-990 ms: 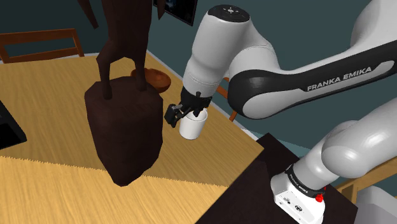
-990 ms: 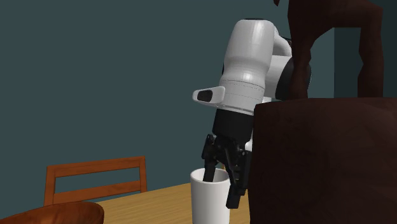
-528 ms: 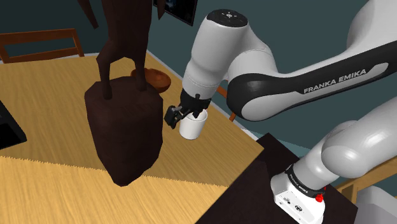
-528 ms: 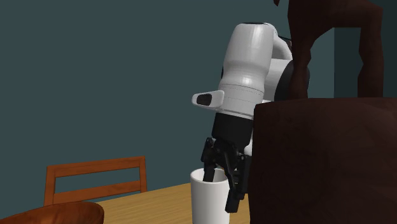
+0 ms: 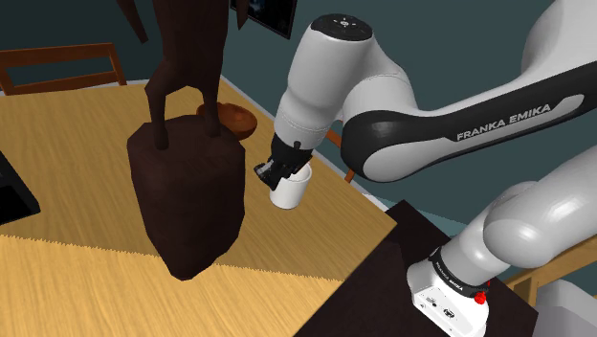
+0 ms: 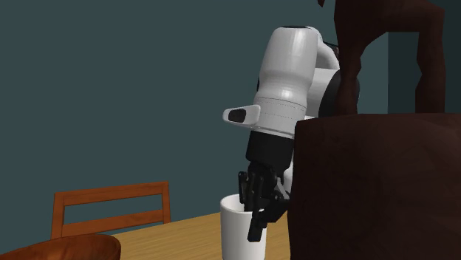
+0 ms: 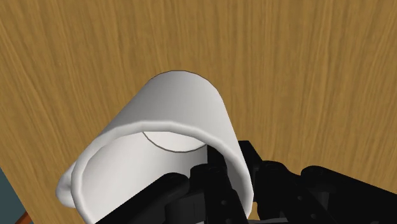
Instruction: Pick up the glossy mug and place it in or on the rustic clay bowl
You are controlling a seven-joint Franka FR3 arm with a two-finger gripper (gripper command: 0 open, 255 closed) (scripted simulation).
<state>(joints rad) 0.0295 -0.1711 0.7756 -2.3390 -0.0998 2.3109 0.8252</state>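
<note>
- Chair (image 5: 57, 62): stands at the table's far edge, at the shoulder view's left.
- Table (image 5: 67, 144): wood-grain top. It carries every item listed below except the arm and stand.
- Dark brown object (image 5: 187, 191): tall and bulky, standing on the table just left of the gripper in the shoulder view.
- Bowl (image 5: 236, 118): reddish-brown, on the table beyond the dark brown object and apart from the mug. In the second exterior view it lies at the lower left corner (image 6: 59, 247).
- Gripper (image 5: 279, 175): points down at the mug's rim. In the wrist view (image 7: 222, 175) the fingers (image 7: 207, 188) are closed to a narrow gap, one inside the mug and one outside. They pinch the wall between them on the side nearest the dark brown object.
- Mug (image 5: 290, 191): plain white, mouth upward, clamped at the rim by the gripper. It is near the table's edge on the stand side. Whether its base rests on the table or is just clear of it cannot be determined. The second exterior view shows it upright (image 6: 236, 236).
- Arm (image 5: 325, 67): white with dark joints. It reaches from the stand and drops to the mug.
- Stand (image 5: 373, 287): dark box at the shoulder view's lower right.
</note>
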